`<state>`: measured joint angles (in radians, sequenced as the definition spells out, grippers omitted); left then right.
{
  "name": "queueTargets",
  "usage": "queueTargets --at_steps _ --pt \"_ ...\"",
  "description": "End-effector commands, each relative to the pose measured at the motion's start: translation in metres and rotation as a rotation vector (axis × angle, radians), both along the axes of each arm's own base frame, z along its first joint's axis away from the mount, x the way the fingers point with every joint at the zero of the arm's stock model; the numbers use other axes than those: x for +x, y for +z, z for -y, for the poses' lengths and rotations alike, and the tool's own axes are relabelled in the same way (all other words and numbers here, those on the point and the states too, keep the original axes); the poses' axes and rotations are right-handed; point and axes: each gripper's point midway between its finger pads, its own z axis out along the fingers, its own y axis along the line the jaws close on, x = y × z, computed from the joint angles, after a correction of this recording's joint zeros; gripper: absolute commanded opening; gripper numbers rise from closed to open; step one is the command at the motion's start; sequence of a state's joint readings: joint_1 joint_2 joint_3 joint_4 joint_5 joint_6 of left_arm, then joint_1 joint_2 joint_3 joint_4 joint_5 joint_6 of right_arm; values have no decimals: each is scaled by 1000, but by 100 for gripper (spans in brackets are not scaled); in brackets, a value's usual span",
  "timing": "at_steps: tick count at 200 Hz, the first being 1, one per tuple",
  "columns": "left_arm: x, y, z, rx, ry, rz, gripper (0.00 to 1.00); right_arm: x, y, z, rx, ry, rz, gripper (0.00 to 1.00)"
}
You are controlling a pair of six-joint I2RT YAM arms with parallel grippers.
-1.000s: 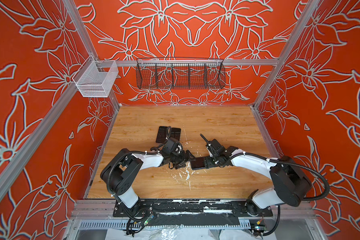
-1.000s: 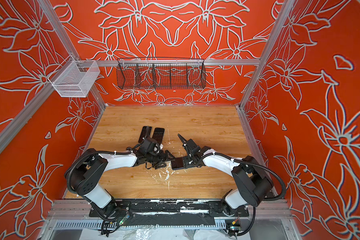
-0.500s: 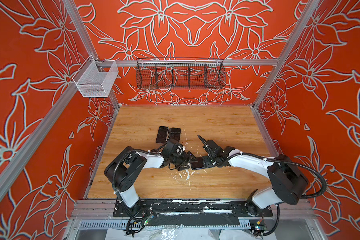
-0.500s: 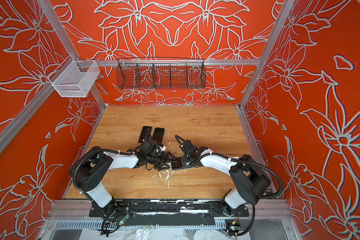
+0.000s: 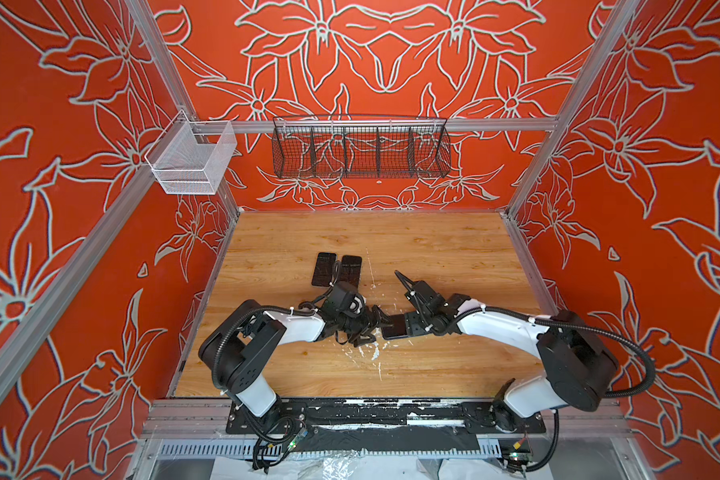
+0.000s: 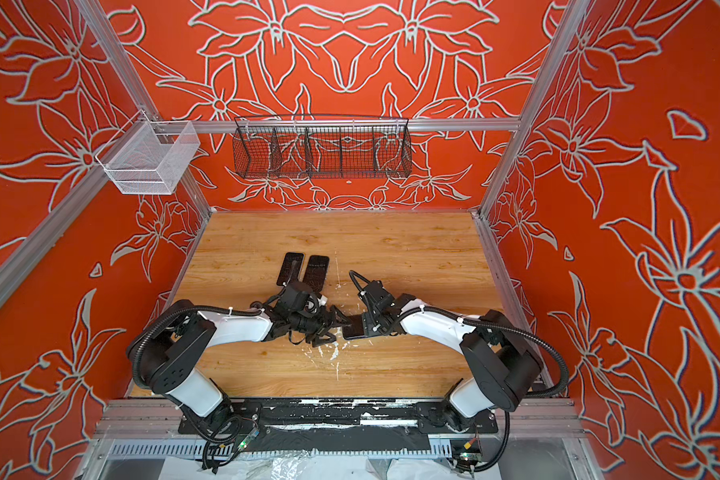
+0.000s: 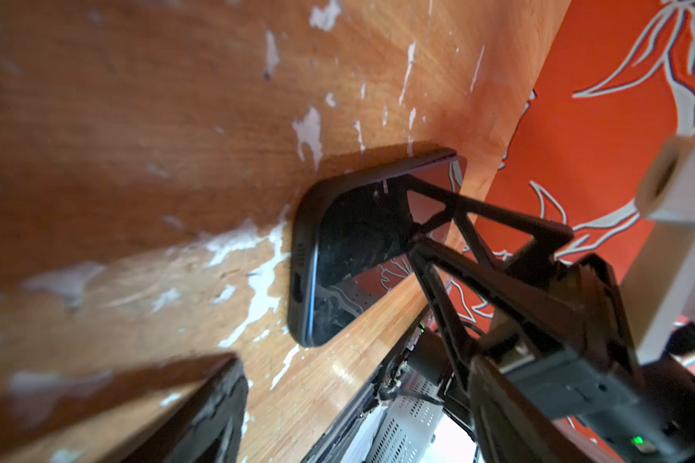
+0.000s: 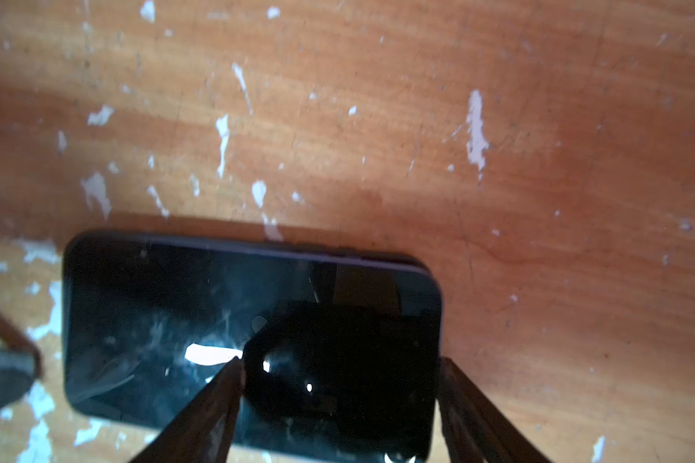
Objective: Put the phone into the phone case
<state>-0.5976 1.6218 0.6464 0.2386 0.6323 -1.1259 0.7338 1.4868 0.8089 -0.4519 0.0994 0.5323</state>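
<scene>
The phone (image 8: 157,320) lies flat on the scuffed, paint-flecked wooden surface (image 8: 378,100) — glossy black glass, rounded corners, screen up. The right wrist view shows the right claw (image 8: 338,360) spread: 1 finger over the screen, 1 just past the short edge. Only the left wrist view shows the phone's matte rim and port slot. In both top views the left claw (image 5: 376,329) stands apart near the phone's other end — 2 dark rectangular slabs (image 5: 324,270) lie side by side farther back.

Glossy glass-fronted phone (image 8: 177,320), scuffed wooden table (image 8: 378,120), wire-mesh basket (image 5: 360,151)
</scene>
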Motion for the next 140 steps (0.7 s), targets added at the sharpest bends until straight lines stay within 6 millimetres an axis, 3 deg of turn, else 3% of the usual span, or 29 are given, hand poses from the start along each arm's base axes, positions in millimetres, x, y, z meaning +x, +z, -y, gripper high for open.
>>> queueTargets --at_steps 1,20,55,90,140 --pt "-5 -14 -17 113 41 -34 87 -11 17 -1 16 36 -4 78" --pt "-8 -17 -21 139 46 -44 88 -10 25 -1 2 63 6 79" --pt "-12 -29 -27 179 22 -37 89 -13 15 11 -34 39 -19 83" --pt "-8 -40 -16 147 -36 -29 89 -11 7 16 91 -36 -39 83" --pt "-9 -56 -12 132 -46 -65 90 -20 -10 0 309 -33 -140 83"
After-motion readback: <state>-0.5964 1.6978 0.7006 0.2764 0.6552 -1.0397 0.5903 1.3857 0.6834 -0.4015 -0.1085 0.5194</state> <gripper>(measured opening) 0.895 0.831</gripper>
